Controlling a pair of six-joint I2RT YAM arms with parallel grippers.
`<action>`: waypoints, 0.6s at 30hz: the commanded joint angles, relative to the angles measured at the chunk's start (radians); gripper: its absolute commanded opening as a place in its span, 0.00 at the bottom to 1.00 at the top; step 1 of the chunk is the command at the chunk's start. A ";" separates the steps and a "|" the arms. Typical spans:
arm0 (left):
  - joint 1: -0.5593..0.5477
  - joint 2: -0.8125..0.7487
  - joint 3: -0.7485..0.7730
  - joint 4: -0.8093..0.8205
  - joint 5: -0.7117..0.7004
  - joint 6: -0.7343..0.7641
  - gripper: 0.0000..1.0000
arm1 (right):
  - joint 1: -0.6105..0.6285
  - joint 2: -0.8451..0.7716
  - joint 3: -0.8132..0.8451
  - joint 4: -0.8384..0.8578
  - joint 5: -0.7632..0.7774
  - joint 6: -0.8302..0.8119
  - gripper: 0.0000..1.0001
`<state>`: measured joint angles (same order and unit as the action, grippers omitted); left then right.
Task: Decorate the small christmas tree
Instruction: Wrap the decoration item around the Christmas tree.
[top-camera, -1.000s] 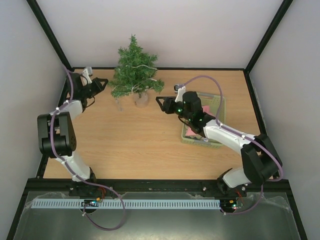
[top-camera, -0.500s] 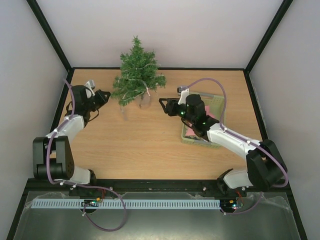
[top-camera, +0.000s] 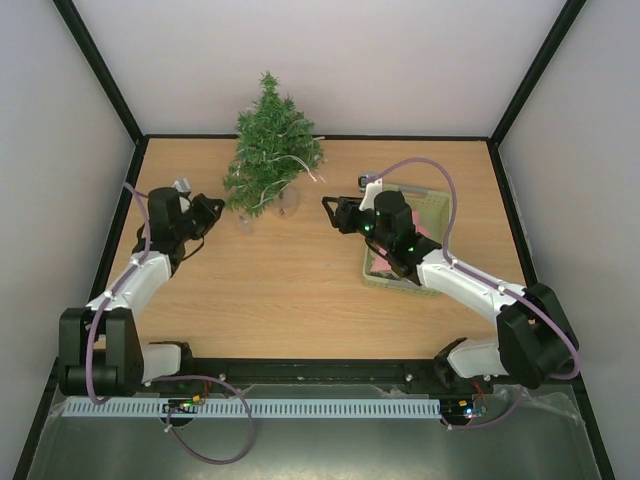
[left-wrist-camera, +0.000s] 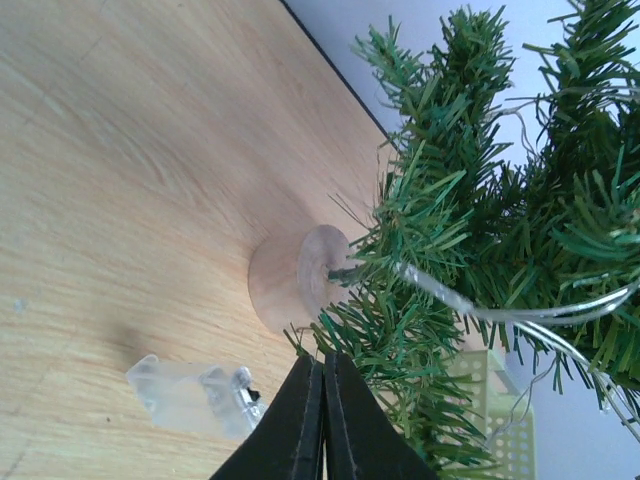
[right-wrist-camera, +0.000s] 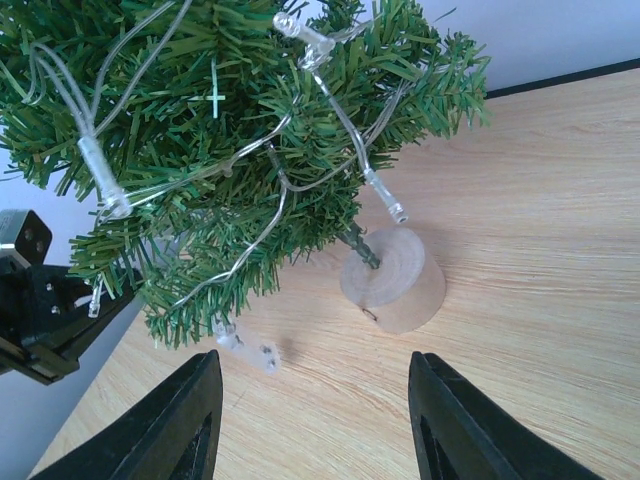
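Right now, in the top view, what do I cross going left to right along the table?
left fingers → small christmas tree → right fingers → pale green basket

Bright, even light throughout, with soft shadows and little blur

Top external: fixed, high, behind the arm bases, looking down and forward. Whole table (top-camera: 300, 290) in frame, far off.
Left wrist: low, close, frame rolled. Looks past the left gripper (left-wrist-camera: 322, 358) at the small christmas tree (left-wrist-camera: 480, 200).
Right wrist: close, looks past the right gripper (right-wrist-camera: 312, 358) from the opposite side.
All three views share the tree and its wooden base (right-wrist-camera: 393, 278).
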<state>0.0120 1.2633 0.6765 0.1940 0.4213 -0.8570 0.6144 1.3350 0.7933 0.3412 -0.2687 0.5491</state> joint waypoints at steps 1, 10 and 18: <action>-0.034 -0.045 -0.035 -0.026 -0.038 -0.105 0.04 | -0.004 -0.026 -0.009 0.003 0.029 -0.015 0.50; -0.070 -0.138 -0.026 -0.108 -0.135 -0.075 0.18 | -0.004 -0.031 -0.009 -0.009 0.035 -0.030 0.50; -0.091 -0.256 -0.062 -0.187 -0.163 -0.139 0.39 | -0.004 -0.048 -0.007 -0.023 0.050 -0.046 0.50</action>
<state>-0.0689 1.0657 0.6418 0.0662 0.2810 -0.9379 0.6144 1.3182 0.7933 0.3325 -0.2417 0.5266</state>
